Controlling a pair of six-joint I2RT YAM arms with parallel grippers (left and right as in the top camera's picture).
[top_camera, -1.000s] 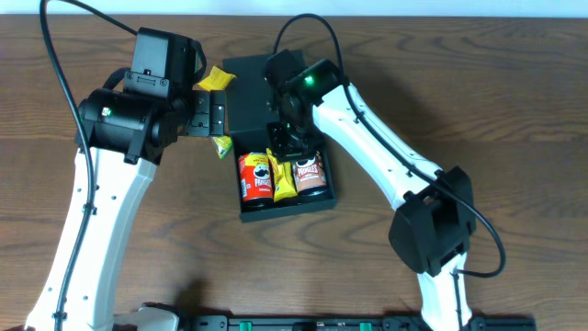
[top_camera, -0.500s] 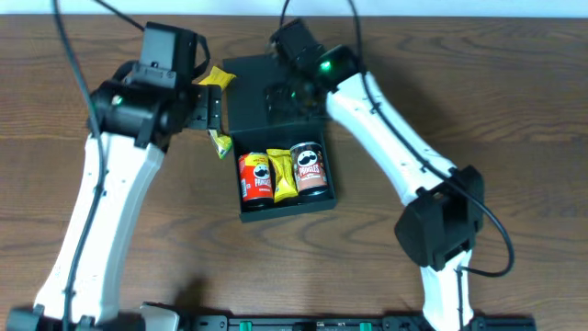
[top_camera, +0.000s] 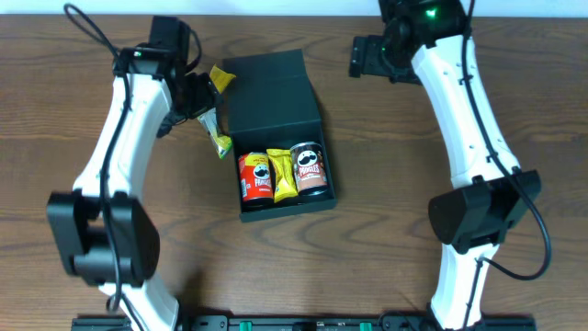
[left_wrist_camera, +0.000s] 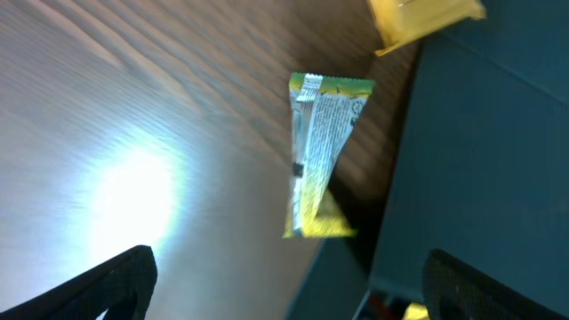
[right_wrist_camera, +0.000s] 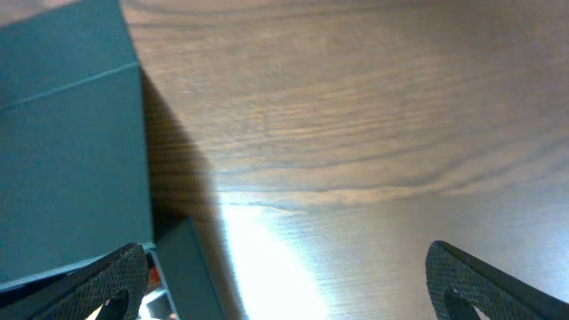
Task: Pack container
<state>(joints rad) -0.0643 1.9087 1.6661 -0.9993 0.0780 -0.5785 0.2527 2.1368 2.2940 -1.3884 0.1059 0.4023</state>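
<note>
From overhead, the dark teal-green square cardboard box (top_camera: 271, 97) lies mid-desk (top_camera: 386, 184) with its flap lid thrown back and a red chip can (top_camera: 256, 176), a yellow snack packet (top_camera: 284, 175) and a brown-labelled chip can (top_camera: 310, 169) side by side inside; my left hand (top_camera: 200, 99) is released just off the lid's left edge, and my right hand (top_camera: 367, 57) is released off to its right. My left wrist view shows a green-and-yellow foil sachet (left_wrist_camera: 316, 160) on the desk just beside the box, fingers (left_wrist_camera: 116, 284) spread wide around nothing. My right wrist view shows wide-spread fingers (right_wrist_camera: 498, 284) above wood, the box at the left.
</note>
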